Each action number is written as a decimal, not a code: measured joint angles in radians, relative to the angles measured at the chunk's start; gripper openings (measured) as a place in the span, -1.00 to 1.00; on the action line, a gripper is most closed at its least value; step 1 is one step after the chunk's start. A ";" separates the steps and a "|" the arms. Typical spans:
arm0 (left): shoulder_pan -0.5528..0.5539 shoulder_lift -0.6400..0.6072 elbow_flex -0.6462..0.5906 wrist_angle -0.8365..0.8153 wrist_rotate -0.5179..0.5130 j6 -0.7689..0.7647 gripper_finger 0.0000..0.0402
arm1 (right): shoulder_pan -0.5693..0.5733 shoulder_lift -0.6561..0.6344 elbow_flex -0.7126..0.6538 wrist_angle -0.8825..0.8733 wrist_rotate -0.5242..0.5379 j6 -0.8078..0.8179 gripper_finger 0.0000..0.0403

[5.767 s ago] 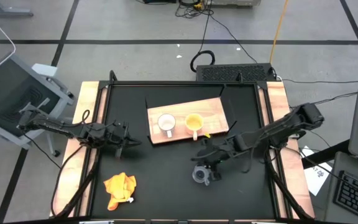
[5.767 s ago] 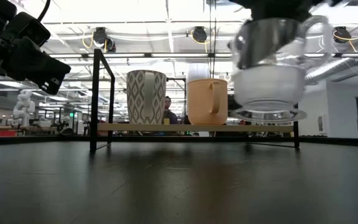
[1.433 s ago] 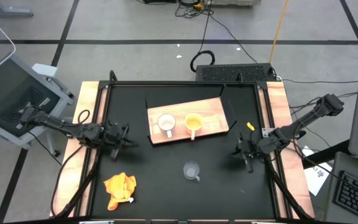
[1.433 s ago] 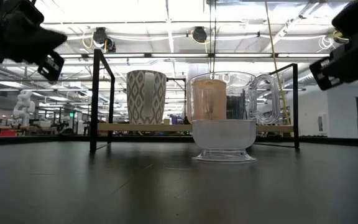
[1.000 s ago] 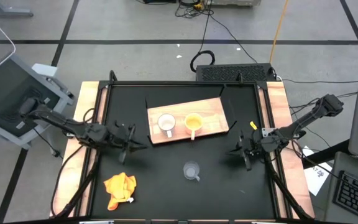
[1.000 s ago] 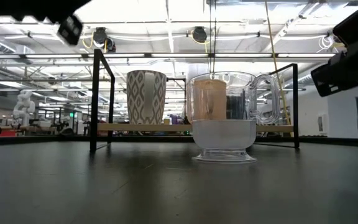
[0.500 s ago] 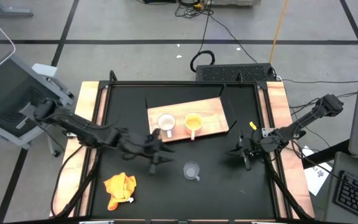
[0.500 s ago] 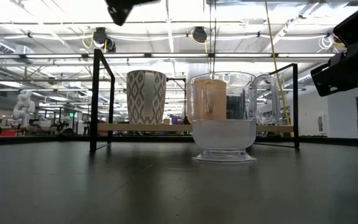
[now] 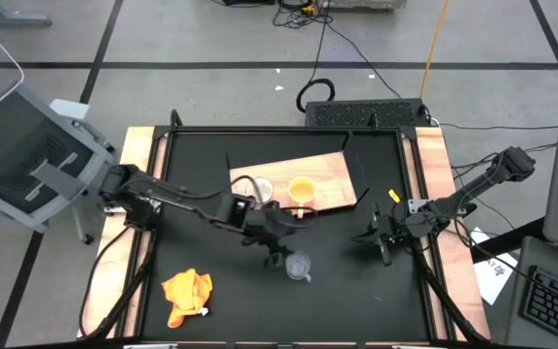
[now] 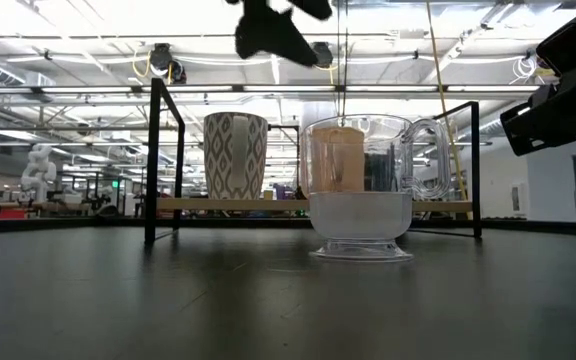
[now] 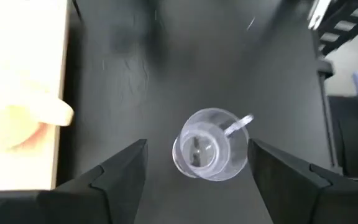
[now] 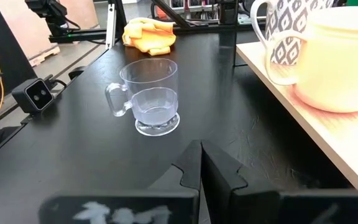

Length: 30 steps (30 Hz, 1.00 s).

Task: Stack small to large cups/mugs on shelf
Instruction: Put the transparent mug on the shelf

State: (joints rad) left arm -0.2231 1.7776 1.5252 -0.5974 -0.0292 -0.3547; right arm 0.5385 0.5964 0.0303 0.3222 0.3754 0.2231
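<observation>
1. Orange-yellow cloth (image 9: pixel 186 294) lies crumpled at the near left of the black counter (image 9: pixel 211 310), well apart from the cups. No hazard from it.
2. Left claw (image 9: pixel 277 250) is stretched out over the middle of the counter, above the clear glass cup (image 9: pixel 299 265), fingers spread wide, one either side of the cup in its own wrist view, holding nothing.
3. Glass cup stands upright on the counter in front of the wooden shelf (image 9: pixel 327 170), not on it. Its handle (image 11: pixel 240 124) sticks out toward one finger. Risk: on descent that finger lands on the handle or rim and tips or spins the cup instead of straddling it.
4. Risk: smooth glass, light cup. A grip taken too high or off centre could let it slip or swing during the lift.
5. White patterned mug (image 9: pixel 259 190) and yellow-orange mug (image 9: pixel 301 188) stand side by side on the shelf, close behind the left arm. Risk: the arm or the carried cup brushes them on the way up.
6. Right claw (image 9: pixel 383 244) waits at the counter's right side, pinched closed, empty.
</observation>
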 joint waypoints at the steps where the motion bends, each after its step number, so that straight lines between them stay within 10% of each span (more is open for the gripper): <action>1: 0.006 0.025 0.027 -0.029 0.010 -0.005 0.35 | 0.000 0.000 0.000 -0.001 -0.005 0.000 -1.00; 30: 0.072 0.283 0.110 -0.022 0.179 0.024 0.18 | 0.000 0.011 -0.001 -0.013 -0.011 0.004 -1.00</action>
State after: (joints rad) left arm -0.1509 2.0602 1.6354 -0.6195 0.1497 -0.3305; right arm 0.5385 0.6076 0.0296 0.3087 0.3649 0.2272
